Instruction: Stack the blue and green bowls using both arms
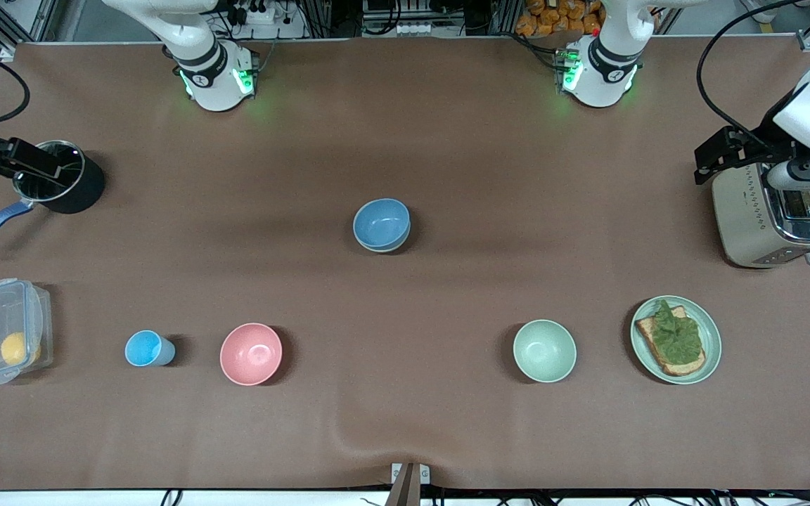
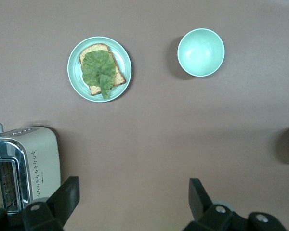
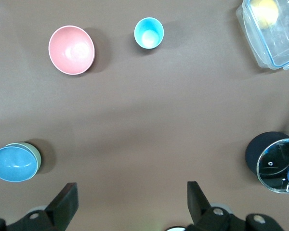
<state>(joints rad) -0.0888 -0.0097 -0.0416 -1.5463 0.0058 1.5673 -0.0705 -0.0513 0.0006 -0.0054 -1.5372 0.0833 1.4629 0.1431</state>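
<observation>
The blue bowl sits nested inside the green bowl at the middle of the table; only the green bowl's rim shows under it. Both also show in the right wrist view, the blue bowl inside the green bowl's rim. My left gripper is open and empty, up in the air by the toaster at the left arm's end; its fingers frame bare table. My right gripper is open and empty, up over the pot at the right arm's end.
A mint-green bowl and a plate with toast and lettuce lie nearer the front camera. A toaster, a pink bowl, a light-blue cup, a clear box and a black pot stand around.
</observation>
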